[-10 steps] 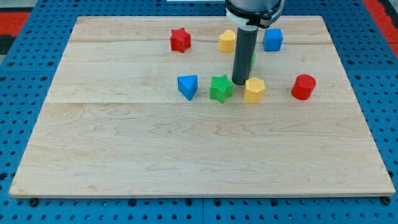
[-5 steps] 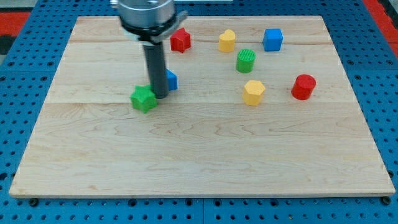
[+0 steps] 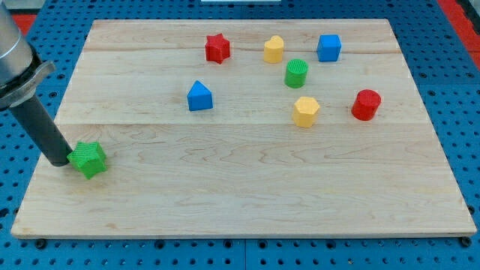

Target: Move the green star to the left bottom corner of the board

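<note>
My tip (image 3: 59,161), the tool's bare rod end with nothing to clamp, touches the left side of the green star (image 3: 89,159) near the surface's (image 3: 247,195) left edge, above its bottom-left corner, with the blue triangular block (image 3: 199,96), red star (image 3: 217,48) and remaining blocks well apart toward the view's upper right.

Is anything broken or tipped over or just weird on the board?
Nothing looks broken or spilled. The only odd one out is the green star, sitting alone near the view's left edge of the board, far from the other blocks clustered toward the top. My tip is right against its left side.
</note>
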`<act>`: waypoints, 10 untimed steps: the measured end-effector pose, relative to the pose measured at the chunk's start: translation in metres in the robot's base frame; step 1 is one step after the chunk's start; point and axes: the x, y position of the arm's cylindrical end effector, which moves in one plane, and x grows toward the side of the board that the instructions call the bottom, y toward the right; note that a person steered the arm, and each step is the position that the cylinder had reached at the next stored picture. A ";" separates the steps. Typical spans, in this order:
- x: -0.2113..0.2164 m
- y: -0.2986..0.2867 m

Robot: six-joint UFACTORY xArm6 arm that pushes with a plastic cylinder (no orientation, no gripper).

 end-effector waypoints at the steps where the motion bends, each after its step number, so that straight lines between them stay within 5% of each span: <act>1: -0.014 -0.002; 4: -0.045 0.033; 10: 0.030 0.054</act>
